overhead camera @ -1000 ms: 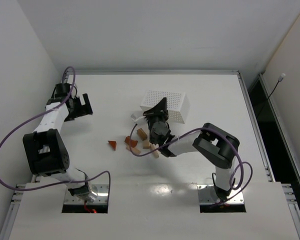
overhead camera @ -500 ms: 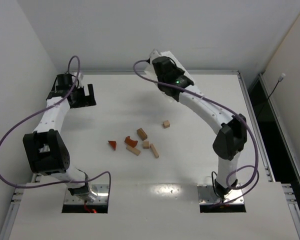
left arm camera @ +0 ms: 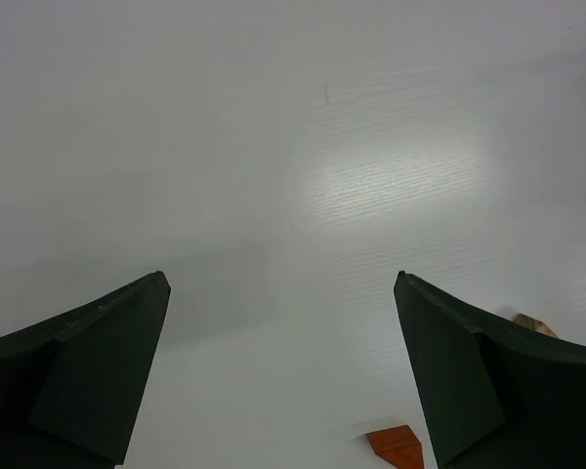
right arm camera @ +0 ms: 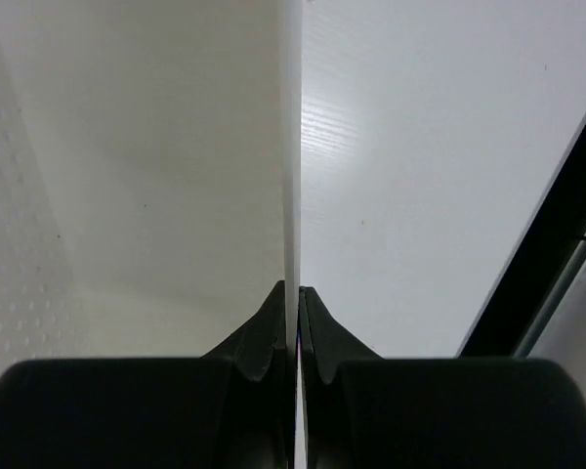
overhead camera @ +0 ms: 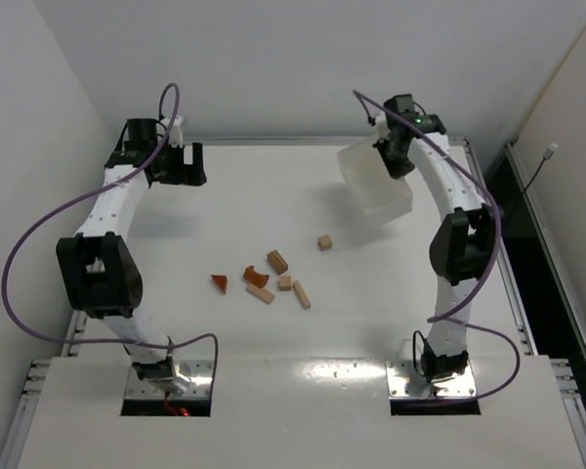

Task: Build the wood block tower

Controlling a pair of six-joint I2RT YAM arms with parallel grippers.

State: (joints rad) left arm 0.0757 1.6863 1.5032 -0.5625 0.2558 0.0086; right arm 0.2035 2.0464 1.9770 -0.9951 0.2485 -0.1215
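Several wooden blocks lie scattered mid-table: a tan cube [overhead camera: 324, 241], a tan block [overhead camera: 277, 262], a reddish-brown arch [overhead camera: 256, 277], a reddish-brown wedge [overhead camera: 220, 281], and tan bars [overhead camera: 261, 294] [overhead camera: 301, 294]. None is stacked. My right gripper [overhead camera: 396, 161] is at the back right, shut on the wall of the white plastic tray [overhead camera: 376, 184], which it holds tilted above the table. The right wrist view shows the jaws [right arm camera: 295, 288] pinching the thin tray wall [right arm camera: 291, 147]. My left gripper [overhead camera: 181, 164] is open and empty at the back left [left arm camera: 283, 278]. A reddish piece [left arm camera: 396, 445] shows near its right finger.
The table's back edge and the wall run close behind both grippers. A dark gap [overhead camera: 503, 195] runs along the table's right edge beside the right arm. Purple cables loop from both arms.
The right arm carried the tray away from the blocks and swung it to the back right. A tan cube now lies apart from the cluster. The left gripper moved back and rightward.
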